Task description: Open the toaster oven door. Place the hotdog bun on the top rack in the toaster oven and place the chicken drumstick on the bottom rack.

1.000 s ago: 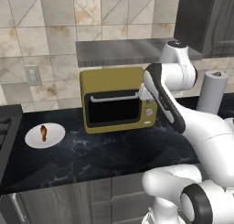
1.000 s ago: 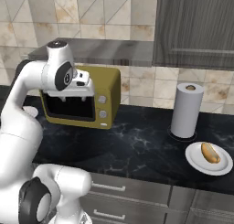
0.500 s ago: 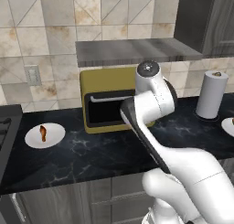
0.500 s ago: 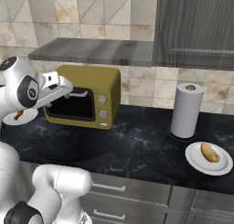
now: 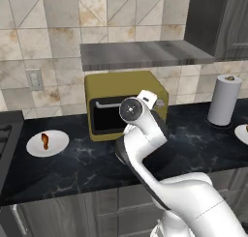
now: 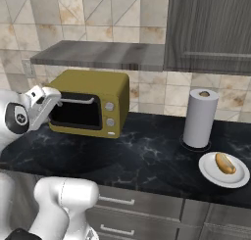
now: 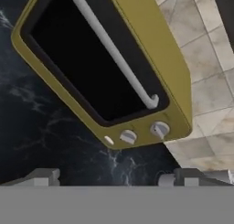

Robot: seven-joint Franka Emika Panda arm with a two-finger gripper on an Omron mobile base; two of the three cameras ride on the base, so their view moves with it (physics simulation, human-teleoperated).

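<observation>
The toaster oven (image 5: 126, 105) stands on the dark marbled counter (image 6: 147, 158) against the tiled back wall, beneath a grey shelf (image 6: 103, 55). The toaster oven door (image 6: 77, 112) is shut, its dark glass upright in the frame, with the pale bar handle (image 7: 112, 51) running along its upper edge and standing clear of the glass. Two round knobs (image 6: 110, 114) sit one above the other at the right of the oven's front. The gripper (image 7: 114, 178) is held in front of the oven, short of the door and touching nothing; in the hand view its two finger tips (image 7: 43, 176) stand wide apart with bare counter between them, so the jaws are open and hold nothing. In the right base view the hand (image 6: 43, 106) sits just left of the oven's front, near the handle's left end. The chicken drumstick (image 5: 45, 140) lies on a white plate (image 5: 36, 146) on the counter, well to the left of the oven. The hotdog bun (image 6: 225, 163) lies on a second white plate (image 6: 211, 171) at the far right of the counter, near its front edge. A roll of paper towels (image 6: 199, 118) stands upright between the oven and the bun's plate, just behind that plate.
</observation>
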